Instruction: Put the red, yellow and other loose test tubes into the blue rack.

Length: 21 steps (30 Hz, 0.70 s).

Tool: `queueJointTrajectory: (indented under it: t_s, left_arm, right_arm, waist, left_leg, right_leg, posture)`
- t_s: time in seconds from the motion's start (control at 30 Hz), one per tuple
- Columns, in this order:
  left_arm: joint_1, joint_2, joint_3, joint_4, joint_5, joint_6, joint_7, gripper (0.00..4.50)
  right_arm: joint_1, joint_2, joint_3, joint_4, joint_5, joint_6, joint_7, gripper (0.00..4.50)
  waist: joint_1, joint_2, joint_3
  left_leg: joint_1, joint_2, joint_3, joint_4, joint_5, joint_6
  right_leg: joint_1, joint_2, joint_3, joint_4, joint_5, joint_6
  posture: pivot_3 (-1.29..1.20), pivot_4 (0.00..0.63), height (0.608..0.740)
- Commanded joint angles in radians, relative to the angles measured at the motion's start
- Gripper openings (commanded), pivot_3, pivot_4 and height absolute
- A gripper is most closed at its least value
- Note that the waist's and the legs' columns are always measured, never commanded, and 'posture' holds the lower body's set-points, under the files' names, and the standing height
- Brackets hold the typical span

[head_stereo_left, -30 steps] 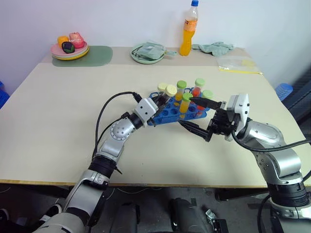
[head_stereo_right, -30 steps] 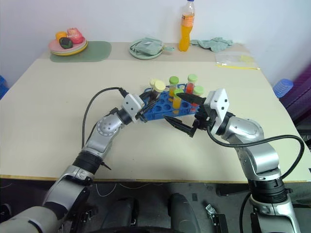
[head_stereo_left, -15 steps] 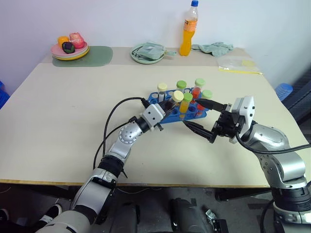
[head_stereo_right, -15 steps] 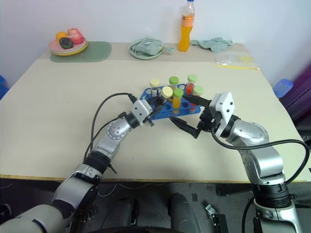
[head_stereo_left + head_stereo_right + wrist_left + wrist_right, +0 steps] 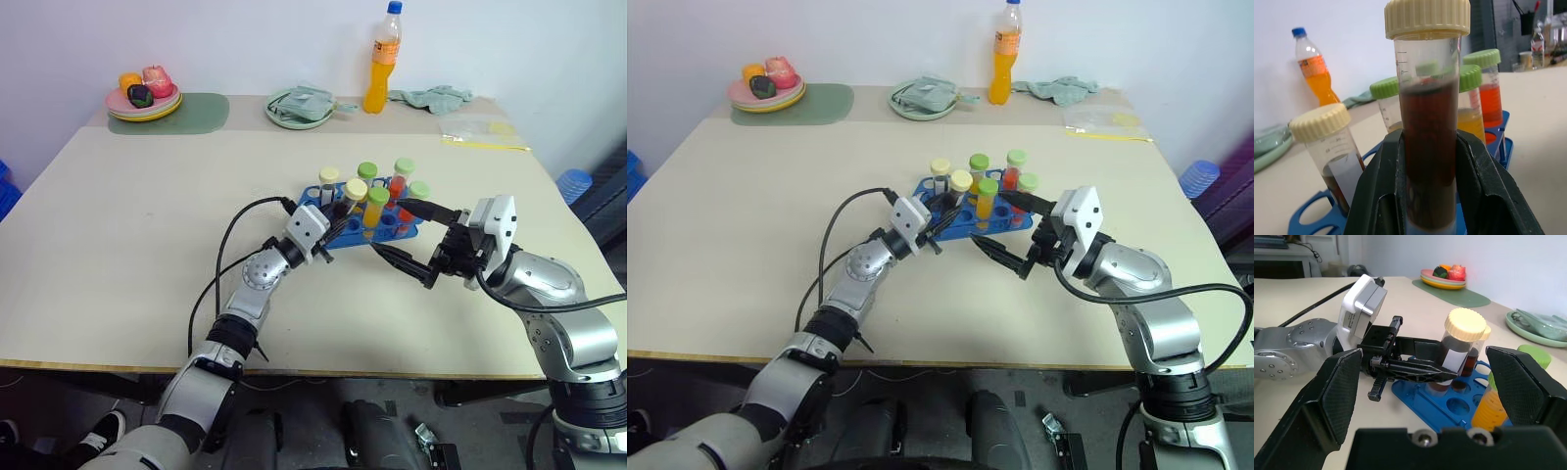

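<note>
Left wrist view: left gripper [image 5: 1431,196] clamps the brown tube [image 5: 1429,161] (cream cap) over the rack [image 5: 377,227]. Others already stand racked; right gripper [image 5: 411,240] gapes empty.

Head pair: high, angled forward and down across the table [image 5: 118,245], blue rack [image 5: 387,227] central, both eyes nearly alike. Left wrist view: very close, level, along its fingers [image 5: 1376,196] at the dark brown tube [image 5: 1429,147]. Right wrist view: low, near, facing the same rack [image 5: 1449,404] from the opposite side.
</note>
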Motion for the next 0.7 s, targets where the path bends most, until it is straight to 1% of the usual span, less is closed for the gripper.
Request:
queueJointTrajectory:
  t_s: [0.03, 0.13, 0.2, 0.37, 0.43, 0.53, 0.6, 0.63, 0.7]
  left_arm:
    - [0.009, -0.013, 0.037, -0.009, -0.059, 0.055, -0.034, 0.82]
    - [0.013, -0.033, 0.080, -0.041, -0.135, 0.131, -0.062, 0.82]
    - [0.012, -0.032, 0.091, -0.051, -0.138, 0.146, -0.058, 0.82]
    - [0.033, -0.032, 0.097, -0.080, -0.169, 0.176, -0.110, 0.82]
    - [0.047, -0.032, 0.101, -0.103, -0.186, 0.181, -0.132, 1.84]
    - [0.059, -0.020, 0.089, -0.130, -0.160, 0.152, -0.137, 3.25]
    - [0.070, -0.013, 0.095, -0.166, -0.173, 0.165, -0.147, 4.27]
    - [0.076, -0.010, 0.096, -0.181, -0.178, 0.172, -0.153, 4.44]
    - [0.101, 0.009, 0.088, -0.250, -0.189, 0.210, -0.177, 4.44]
  right_arm:
    - [-0.009, -0.014, -0.029, -0.023, -0.001, -0.027, 0.001, 4.50]
    - [-0.014, -0.012, -0.026, -0.020, 0.001, -0.029, 0.002, 4.50]
    - [-0.018, -0.012, -0.024, -0.018, 0.002, -0.029, 0.003, 4.50]
    - [-0.032, -0.008, -0.016, -0.011, -0.002, -0.029, 0.004, 4.50]
    - [-0.037, -0.008, -0.012, -0.009, -0.003, -0.029, 0.008, 4.50]
    - [-0.047, -0.006, -0.008, -0.002, -0.006, -0.028, 0.011, 4.50]
    - [-0.058, -0.003, -0.003, 0.010, -0.009, -0.030, 0.014, 4.50]
    - [-0.061, -0.002, -0.001, 0.015, -0.010, -0.031, 0.016, 4.50]
    - [-0.063, 0.001, 0.004, 0.024, -0.013, -0.038, 0.021, 4.50]
  waist:
    - [-0.001, 0.000, 0.000]
    - [-0.002, 0.000, 0.000]
    - [-0.003, 0.000, 0.000]
    - [-0.003, 0.000, 0.000]
    - [-0.003, 0.000, 0.000]
    - [-0.003, 0.000, 0.000]
    - [-0.002, 0.000, 0.000]
    - [-0.002, 0.000, 0.000]
    - [-0.002, 0.000, 0.000]
  left_leg:
    - [0.000, 0.000, 0.000, 0.000, 0.000, 0.000]
    - [0.000, 0.000, 0.000, 0.000, 0.000, 0.000]
    - [0.000, 0.000, 0.000, 0.000, 0.000, 0.000]
    - [0.000, 0.000, 0.000, 0.000, 0.000, 0.000]
    - [0.000, 0.000, 0.000, 0.000, 0.000, 0.000]
    - [0.000, 0.000, 0.000, 0.000, 0.000, 0.000]
    - [0.000, 0.000, 0.000, 0.000, 0.000, 0.000]
    - [0.000, 0.000, 0.000, 0.000, 0.000, 0.000]
    - [0.000, 0.000, 0.000, 0.000, 0.000, 0.000]
  right_leg:
    - [0.000, 0.000, 0.000, 0.000, 0.000, 0.000]
    - [0.000, 0.000, 0.000, 0.000, 0.000, 0.000]
    - [0.000, 0.000, 0.000, 0.001, 0.000, 0.000]
    - [0.000, 0.001, 0.000, 0.001, 0.000, 0.000]
    - [0.000, 0.001, 0.000, 0.001, 0.000, 0.000]
    - [0.000, 0.001, 0.000, 0.001, 0.000, 0.000]
    - [0.000, 0.001, 0.000, 0.001, 0.000, 0.000]
    - [0.000, 0.001, 0.000, 0.001, 0.000, 0.000]
    - [0.000, 0.001, 0.000, 0.001, 0.000, 0.000]
  posture:
    - [0.00, 0.150, 0.740]
    - [0.00, 0.150, 0.740]
    - [0.00, 0.150, 0.740]
    - [0.00, 0.150, 0.740]
    - [0.00, 0.150, 0.740]
    - [0.00, 0.150, 0.740]
    - [0.00, 0.150, 0.740]
    - [0.00, 0.150, 0.740]
    - [0.00, 0.150, 0.740]
